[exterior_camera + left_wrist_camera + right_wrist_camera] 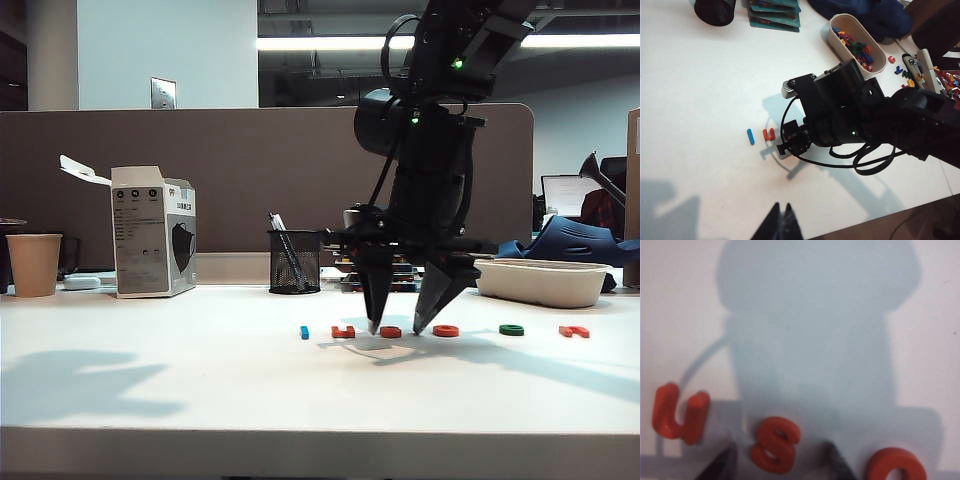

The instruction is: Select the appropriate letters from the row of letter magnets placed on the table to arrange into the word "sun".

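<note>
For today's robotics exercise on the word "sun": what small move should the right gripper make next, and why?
Probably close the right gripper on the red "s". Its open fingertips already stand at table level on either side of that letter, with the "u" and a red ring-shaped letter just outside them. The left gripper hangs clear.

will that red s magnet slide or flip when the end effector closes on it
The s magnet looks flat and low, so it probably won't roll or tip. On the smooth white table it may skid if one fingertip of the right end effector touches first. It seems rigid, thin plastic, likely light, leaving little edge to pinch.
</note>
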Controlling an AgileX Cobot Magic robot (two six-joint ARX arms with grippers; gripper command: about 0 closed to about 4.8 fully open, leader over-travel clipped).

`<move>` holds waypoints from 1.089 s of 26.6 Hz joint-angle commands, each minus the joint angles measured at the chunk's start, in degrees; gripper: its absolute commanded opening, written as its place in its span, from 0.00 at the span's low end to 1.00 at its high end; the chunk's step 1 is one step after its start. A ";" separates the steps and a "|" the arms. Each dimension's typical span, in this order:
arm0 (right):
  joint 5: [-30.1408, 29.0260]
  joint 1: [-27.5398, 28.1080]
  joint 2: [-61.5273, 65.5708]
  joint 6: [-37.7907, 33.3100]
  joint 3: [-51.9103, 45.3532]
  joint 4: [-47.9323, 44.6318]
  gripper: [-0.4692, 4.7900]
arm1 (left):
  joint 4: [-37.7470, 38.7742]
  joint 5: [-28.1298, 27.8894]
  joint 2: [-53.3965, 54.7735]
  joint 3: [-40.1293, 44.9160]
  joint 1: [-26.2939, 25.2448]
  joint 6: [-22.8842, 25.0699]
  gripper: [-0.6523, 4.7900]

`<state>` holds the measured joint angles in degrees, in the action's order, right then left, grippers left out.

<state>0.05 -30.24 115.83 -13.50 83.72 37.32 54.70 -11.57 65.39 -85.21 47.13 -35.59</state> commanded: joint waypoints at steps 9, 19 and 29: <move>-2.16 -0.52 1.49 -0.28 0.15 1.27 0.46 | -0.37 -0.20 -0.17 -0.17 -0.09 1.27 0.11; -2.14 -0.63 1.49 -0.26 0.15 1.88 0.36 | -0.37 -0.17 -0.17 -0.17 -0.09 1.27 0.11; -2.10 -0.63 1.49 -0.24 0.15 1.86 0.28 | -0.37 -0.17 -0.17 -0.17 -0.09 1.27 0.11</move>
<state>-1.50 -30.74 116.60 -13.54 84.34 37.34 54.70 -11.60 65.39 -85.21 47.13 -34.54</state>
